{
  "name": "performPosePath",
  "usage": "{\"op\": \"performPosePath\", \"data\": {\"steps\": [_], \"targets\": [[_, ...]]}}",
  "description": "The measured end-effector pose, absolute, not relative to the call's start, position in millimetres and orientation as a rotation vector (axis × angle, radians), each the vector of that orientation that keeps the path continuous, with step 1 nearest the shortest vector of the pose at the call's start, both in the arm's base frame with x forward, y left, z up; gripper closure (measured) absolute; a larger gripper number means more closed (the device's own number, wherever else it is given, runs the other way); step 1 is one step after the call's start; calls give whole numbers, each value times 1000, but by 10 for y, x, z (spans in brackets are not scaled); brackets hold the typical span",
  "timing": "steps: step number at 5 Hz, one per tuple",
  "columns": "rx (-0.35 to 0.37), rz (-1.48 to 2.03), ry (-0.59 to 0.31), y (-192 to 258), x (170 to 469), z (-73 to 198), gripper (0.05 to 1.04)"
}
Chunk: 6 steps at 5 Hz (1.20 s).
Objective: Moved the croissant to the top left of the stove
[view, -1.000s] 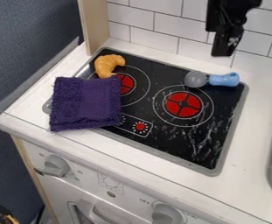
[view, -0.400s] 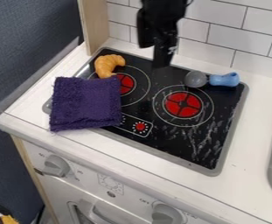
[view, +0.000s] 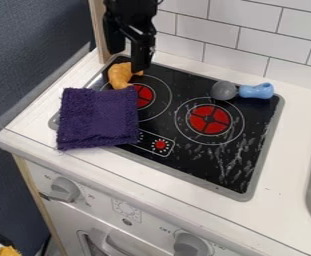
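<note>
My gripper (view: 128, 56) hangs from the top edge over the back left corner of the stove (view: 184, 155), open, its two fingers apart with a gap between them. Just below it lies the orange-brown croissant (view: 119, 76), on the stove's top left by the rear of the left burner. The right finger covers part of the croissant's right end from view. Whether the two touch, I cannot tell.
A folded purple cloth (view: 97, 119) covers the stove's front left, its top edge by the croissant. A grey and blue toy (view: 254, 91) lies at the back right. A wooden post (view: 99, 30) and tiled wall (view: 218, 30) stand behind.
From the upper right, the gripper has moved left along the back of the stove and slightly down, to the croissant. The croissant, cloth and toy lie where they were.
</note>
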State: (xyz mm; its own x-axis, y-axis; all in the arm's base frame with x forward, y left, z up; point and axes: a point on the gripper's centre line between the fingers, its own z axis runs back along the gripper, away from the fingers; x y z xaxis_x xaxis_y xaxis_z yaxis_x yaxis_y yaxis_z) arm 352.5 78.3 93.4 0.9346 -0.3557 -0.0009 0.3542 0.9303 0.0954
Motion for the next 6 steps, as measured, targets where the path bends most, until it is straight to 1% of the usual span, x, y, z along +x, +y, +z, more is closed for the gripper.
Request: {"op": "performPosePath", "data": {"steps": [1,2,3,5,6], "targets": [[126,-260,38,878,3521,809,83],[143,-222,67,917,3551,710,83],[144,-165,67,938,3624,683,83],[101,-48,112,994,3636,571,83],[94,-42,131,1002,3657,538,120]]}}
